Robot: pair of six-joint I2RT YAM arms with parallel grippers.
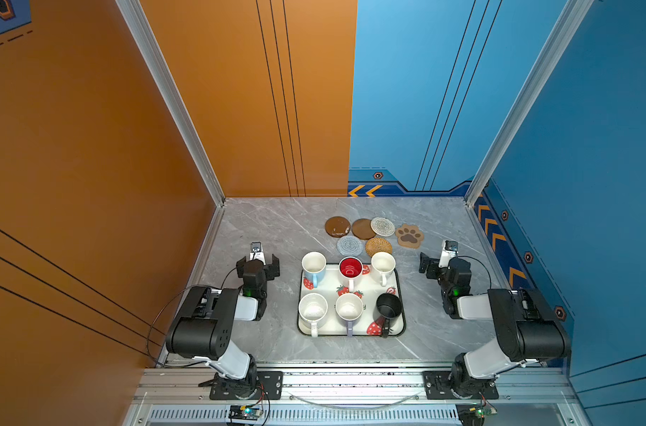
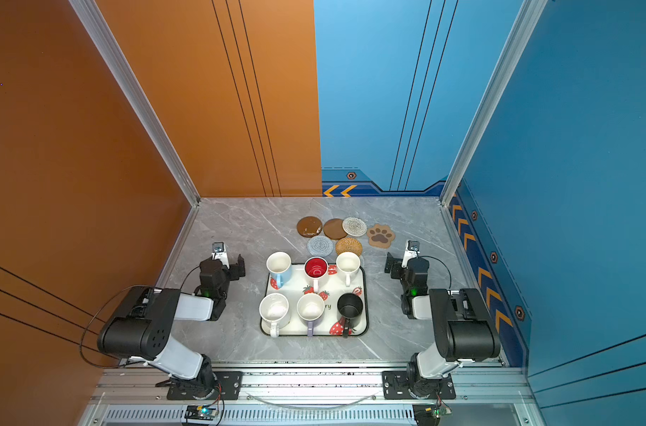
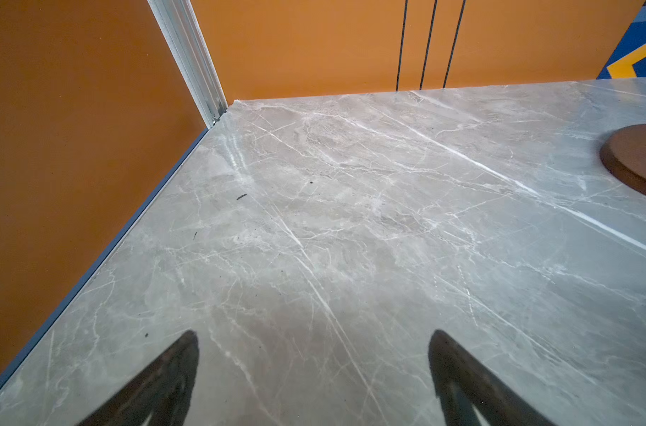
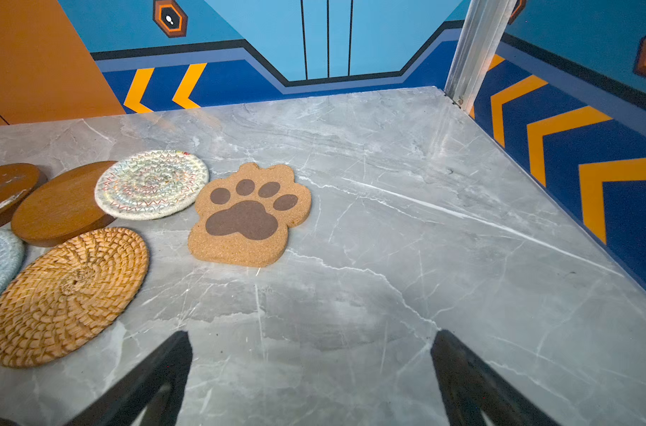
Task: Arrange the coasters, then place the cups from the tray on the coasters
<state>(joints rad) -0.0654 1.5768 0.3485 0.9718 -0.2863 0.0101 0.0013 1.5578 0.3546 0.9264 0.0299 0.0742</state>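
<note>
Coasters (image 1: pixel 378 246), six, bunched and partly overlapping on the surface (image 1: pixel 277 228) just beyond the tray (image 1: pixel 369 293) of cups (image 1: pixel 314 263); we log left tool (image 3: pixel 314 332) and right tool (image 4: pixel 312 333) spread, empty, right nearer, paw coaster (image 1: pixel 409 235) slightly ahead-left of it.

Grey veined marble tabletop (image 1: pixel 277 228) under left claw (image 3: pixel 316 333) and right claw (image 4: pixel 314 333). Beyond the left, orange wall (image 3: pixel 314 44) with black lines (image 3: pixel 428 44); beyond the right, blue wall (image 4: pixel 351 37) with orange chevrons (image 4: pixel 557 125). Aluminium posts (image 1: pixel 174 99) at far corners.
</note>
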